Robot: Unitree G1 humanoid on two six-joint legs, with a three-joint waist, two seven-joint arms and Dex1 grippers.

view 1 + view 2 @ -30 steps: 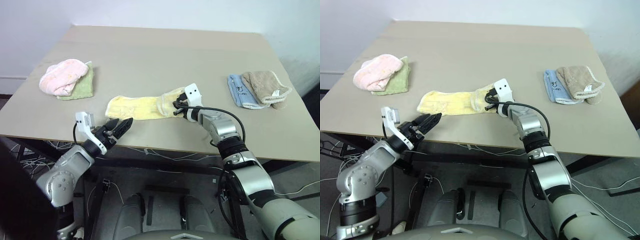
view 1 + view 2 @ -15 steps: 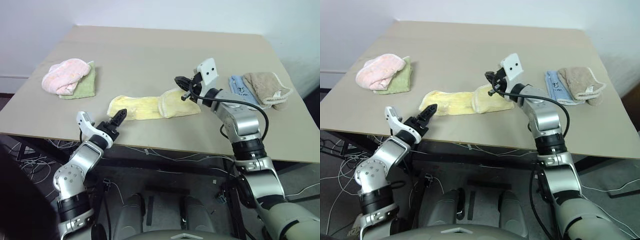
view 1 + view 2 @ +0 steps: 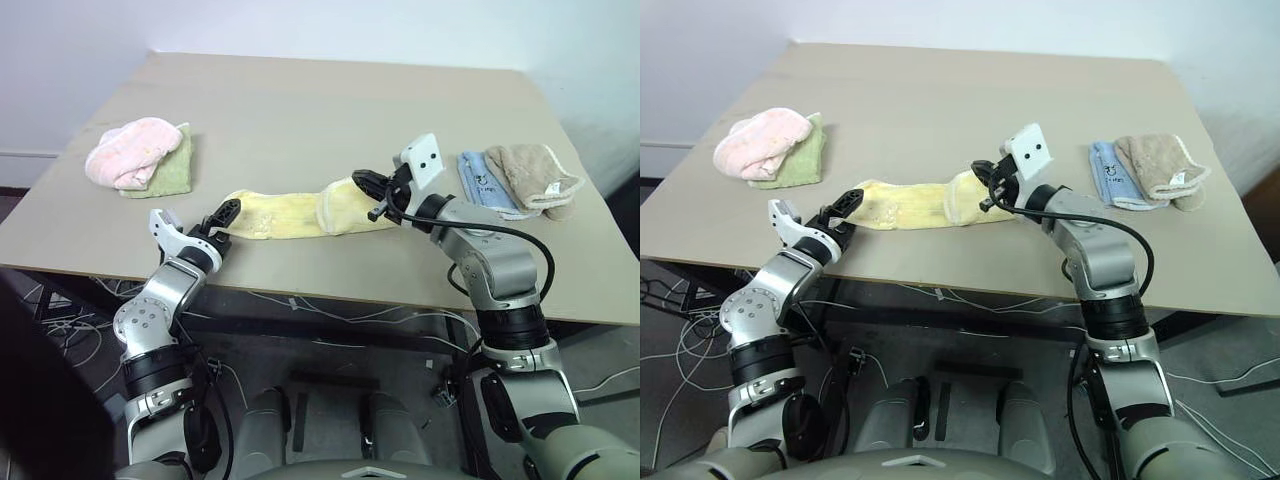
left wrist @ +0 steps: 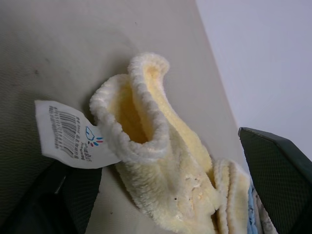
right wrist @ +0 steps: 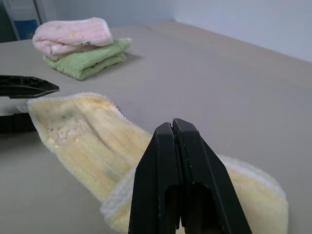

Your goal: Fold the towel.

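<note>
**Operator:** Currently, where is the towel (image 3: 300, 212), and what does each gripper report?

**Technician:** You find the towel lying on the table (image 3: 330, 110) near its front edge, stretched out as a long rumpled strip running left to right. Its right end is doubled over into a thicker roll. In the left wrist view you see the left end curled up, with a white barcode label (image 4: 68, 134) hanging from its edging.

**Operator:** State of the left gripper (image 3: 222, 218)?

**Technician:** You see its two black fingers spread wide, one on either side of the towel's left end. They bracket the cloth and have no hold on it.

**Operator:** And the right gripper (image 3: 366, 186)?

**Technician:** You see its fingers pressed flat together in the right wrist view, with nothing visible between them. The tips sit above the folded right end of the towel; whether they touch the cloth, you cannot tell from these views.

**Operator:** Anything else on the table?

**Technician:** You have a pink towel (image 3: 128, 150) stacked on a green cloth (image 3: 172, 172) at the far left. At the right, a light-blue cloth (image 3: 484, 182) lies touching a beige cloth (image 3: 534, 174), both well apart from the towel
</note>
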